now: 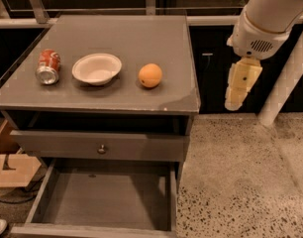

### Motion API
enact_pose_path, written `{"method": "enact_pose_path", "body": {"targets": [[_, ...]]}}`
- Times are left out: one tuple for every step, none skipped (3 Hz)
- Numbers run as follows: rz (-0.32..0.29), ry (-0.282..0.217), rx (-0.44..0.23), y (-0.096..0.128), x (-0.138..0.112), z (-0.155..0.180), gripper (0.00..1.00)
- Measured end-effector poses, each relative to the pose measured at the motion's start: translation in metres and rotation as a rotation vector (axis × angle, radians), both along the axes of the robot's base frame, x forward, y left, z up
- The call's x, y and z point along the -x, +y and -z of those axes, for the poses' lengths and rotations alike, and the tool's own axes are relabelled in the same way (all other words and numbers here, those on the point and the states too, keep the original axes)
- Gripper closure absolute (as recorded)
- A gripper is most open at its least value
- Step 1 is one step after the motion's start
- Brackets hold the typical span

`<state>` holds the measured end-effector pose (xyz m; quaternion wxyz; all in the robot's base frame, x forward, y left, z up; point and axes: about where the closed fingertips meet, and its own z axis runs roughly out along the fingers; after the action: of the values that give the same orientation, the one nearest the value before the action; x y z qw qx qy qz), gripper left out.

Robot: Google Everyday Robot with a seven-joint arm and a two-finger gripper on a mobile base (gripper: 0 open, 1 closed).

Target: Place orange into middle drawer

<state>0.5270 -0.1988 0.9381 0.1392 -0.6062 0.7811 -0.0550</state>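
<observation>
The orange [150,75] sits on the grey cabinet top [141,38], right of centre and near the front edge. The middle drawer [107,202] is pulled out at the bottom of the view, and its flat grey floor is bare. My gripper [235,102] hangs pointing down from the white arm [270,14], to the right of the cabinet and off its edge. It is well apart from the orange and holds nothing that I can see.
A white bowl [96,68] and a red soda can [48,66] lying on its side are left of the orange. A drawer with a round knob [101,148] sits above the open one. A cardboard box [10,167] is on the floor at left, with speckled floor at right.
</observation>
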Motion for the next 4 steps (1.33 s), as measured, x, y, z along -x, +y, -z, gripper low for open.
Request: {"method": "enact_pose_path", "body": {"targets": [[0.005,-0.016,-0.018,0.005,0.000,0.003,0.00],[-0.027,-0.049,-0.065,0.046,-0.029,-0.004,0.00],[-0.067,-0.057,-0.089,0.077,-0.047,-0.007,0.00],[-0.067,-0.057,-0.088,0.077,-0.047,-0.006,0.00]]}}
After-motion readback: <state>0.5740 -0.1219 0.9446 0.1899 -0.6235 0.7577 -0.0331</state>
